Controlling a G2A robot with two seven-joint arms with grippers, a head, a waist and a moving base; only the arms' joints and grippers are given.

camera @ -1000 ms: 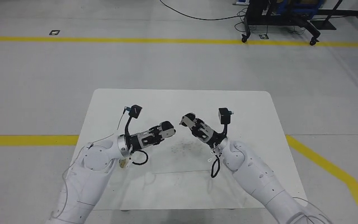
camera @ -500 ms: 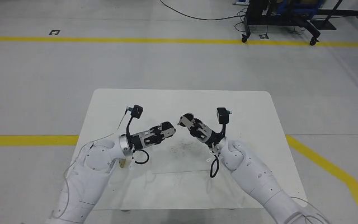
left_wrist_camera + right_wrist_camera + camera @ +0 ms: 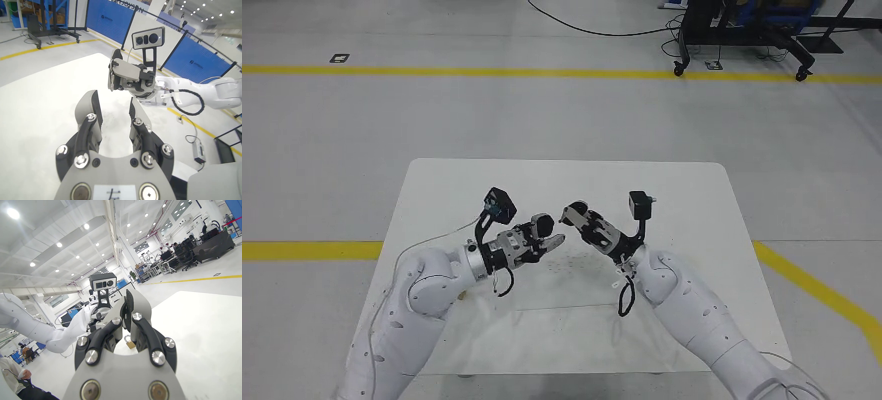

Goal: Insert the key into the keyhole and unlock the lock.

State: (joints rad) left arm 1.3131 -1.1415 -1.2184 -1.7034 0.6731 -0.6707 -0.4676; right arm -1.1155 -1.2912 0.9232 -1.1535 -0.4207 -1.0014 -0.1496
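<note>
the left gripper (image 3: 547, 240) hangs over the middle of the white table (image 3: 672, 200), its tips pointing toward the right gripper (image 3: 567, 214), which faces it from the other side; the two are near each other but apart. in the left wrist view the left gripper (image 3: 113, 98) has its two fingers spread wide, ribbed black pads (image 3: 97, 106) facing each other with nothing between them and bare table (image 3: 37, 98) beneath. beyond it the right gripper (image 3: 112, 75) is held above the table with its fingers pressed together, pinching a thin flat silver piece, by its look the key (image 3: 112, 80), whose edge shows between the pads. in the right wrist view the right gripper (image 3: 127, 296) shows the same tight squeeze, the pads meeting with no gap at the tips. the padlock (image 3: 129, 343), a small brass body with a silver shackle, lies on the table (image 3: 198, 323), seen through the opening at the base of the right gripper's fingers; neither gripper touches it
</note>
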